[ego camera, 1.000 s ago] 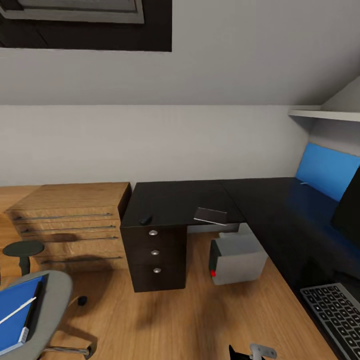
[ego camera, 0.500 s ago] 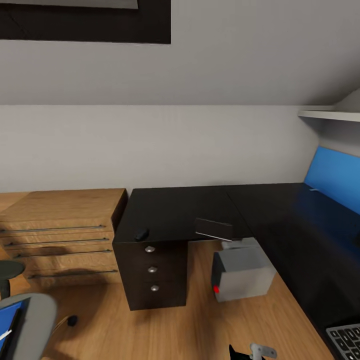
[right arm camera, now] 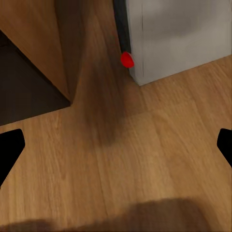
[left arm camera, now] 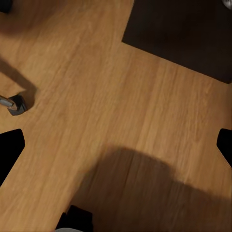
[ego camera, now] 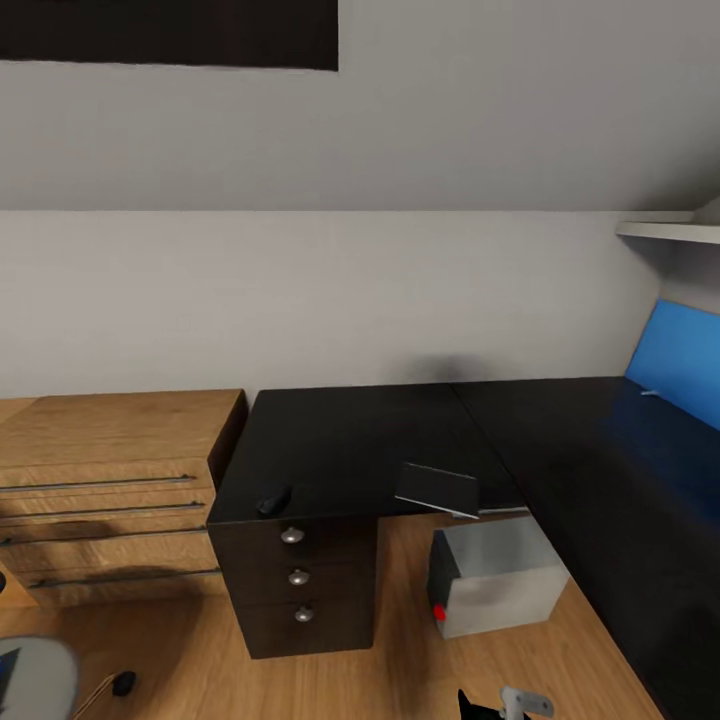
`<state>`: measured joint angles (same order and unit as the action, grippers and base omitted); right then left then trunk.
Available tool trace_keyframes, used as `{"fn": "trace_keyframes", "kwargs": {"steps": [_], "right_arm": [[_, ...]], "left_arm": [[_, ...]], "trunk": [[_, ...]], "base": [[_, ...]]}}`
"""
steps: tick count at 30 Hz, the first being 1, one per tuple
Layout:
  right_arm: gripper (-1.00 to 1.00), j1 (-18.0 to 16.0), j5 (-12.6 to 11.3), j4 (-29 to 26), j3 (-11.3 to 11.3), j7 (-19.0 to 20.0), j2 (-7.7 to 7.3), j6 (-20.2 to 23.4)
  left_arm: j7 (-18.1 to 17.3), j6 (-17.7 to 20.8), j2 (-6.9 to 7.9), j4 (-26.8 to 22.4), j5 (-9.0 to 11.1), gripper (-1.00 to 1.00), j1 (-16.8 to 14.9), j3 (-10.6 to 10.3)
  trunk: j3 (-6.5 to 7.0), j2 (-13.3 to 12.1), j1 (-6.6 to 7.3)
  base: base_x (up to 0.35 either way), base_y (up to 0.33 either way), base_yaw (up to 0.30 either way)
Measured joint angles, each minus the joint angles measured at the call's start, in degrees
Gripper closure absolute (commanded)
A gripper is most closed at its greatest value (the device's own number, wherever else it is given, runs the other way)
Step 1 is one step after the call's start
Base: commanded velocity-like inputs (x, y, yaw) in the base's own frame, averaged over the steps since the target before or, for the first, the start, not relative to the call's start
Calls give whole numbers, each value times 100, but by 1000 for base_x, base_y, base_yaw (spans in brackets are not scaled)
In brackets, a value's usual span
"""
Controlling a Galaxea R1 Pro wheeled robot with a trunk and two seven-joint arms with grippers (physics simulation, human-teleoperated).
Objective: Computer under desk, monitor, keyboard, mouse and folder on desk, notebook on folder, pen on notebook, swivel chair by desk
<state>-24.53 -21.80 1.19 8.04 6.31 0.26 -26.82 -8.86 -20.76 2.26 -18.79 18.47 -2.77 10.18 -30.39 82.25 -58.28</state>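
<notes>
The black L-shaped desk [ego camera: 360,440] fills the middle of the head view, its drawer unit [ego camera: 297,580] at the near corner. The small black mouse [ego camera: 273,502] lies above the drawers by the desk's front edge. The dark grey notebook [ego camera: 438,489] overhangs that edge. Under the desk on the floor stands the grey computer [ego camera: 500,588], and its red dot [right arm camera: 127,59] is close in front of my open right gripper [right arm camera: 116,145]. My left gripper [left arm camera: 116,147] is open over bare floor near a wheel of the swivel chair [left arm camera: 15,104]. The chair's grey seat [ego camera: 35,680] is at the lower left. Monitor, keyboard and pen are out of view.
A light wooden drawer chest [ego camera: 100,480] stands against the wall left of the desk. The blue back panel [ego camera: 680,365] and a white shelf [ego camera: 668,230] are at the right. Wooden floor [ego camera: 400,670] lies between me and the desk.
The camera has moved closer and swung, so the desk looms larger. The keyboard and monitor have left the picture at the right. The chair with the folder has slid off at the lower left.
</notes>
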Motion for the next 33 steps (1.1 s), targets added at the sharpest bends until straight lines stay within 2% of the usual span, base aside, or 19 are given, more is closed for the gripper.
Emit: {"fn": "trace_keyframes", "kwargs": {"steps": [12,19,27,33], "right_arm": [[-100,-1,0,-2,-3,0,-3,0],[-100,2,-8,-7,-7,-1,-6,-8],[-100,-1,-21,-8,-1,-9,7,-16],[-100,0,-26,-5,-5,-14,3,-316]], "left_arm": [[0,-48,2,-7,-1,-100,0,3],[0,-28,17,-7,7,-100,0,4],[0,7,20,-4,9,-100,0,4],[1,22,20,88,7,-100,1,1]], "trunk": [[0,0,-2],[125,-280,151],[269,-601,327],[377,-841,459]], "base": [[27,0,0],[1,0,14],[0,0,152],[0,0,193]]}}
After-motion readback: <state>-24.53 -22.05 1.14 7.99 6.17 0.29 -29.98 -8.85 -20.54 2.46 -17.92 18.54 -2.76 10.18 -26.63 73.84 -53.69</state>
